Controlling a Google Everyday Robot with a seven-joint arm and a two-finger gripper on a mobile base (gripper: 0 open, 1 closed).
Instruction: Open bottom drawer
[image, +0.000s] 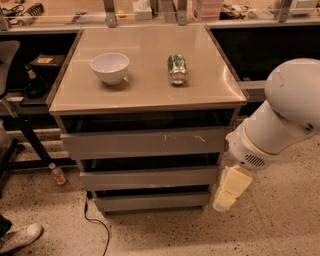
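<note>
The bottom drawer (152, 201) is the shortest grey front of three, low on the cabinet, and it looks closed. Above it sit the mid-height grey front (150, 177) and the tallest front (145, 142), which has white scratch marks. My white arm (280, 120) reaches in from the right. My cream-coloured gripper (226, 196) hangs down beside the cabinet's right side, level with the middle and bottom fronts, close to the bottom drawer's right end. I cannot tell whether it touches the cabinet.
A white bowl (110, 66) and a green can (177, 68) lying on its side rest on the beige cabinet top (145, 92). On the floor at left are a small bottle (57, 174), a black cable (97, 225) and a white shoe (20, 237). A black chair (7, 100) stands at left.
</note>
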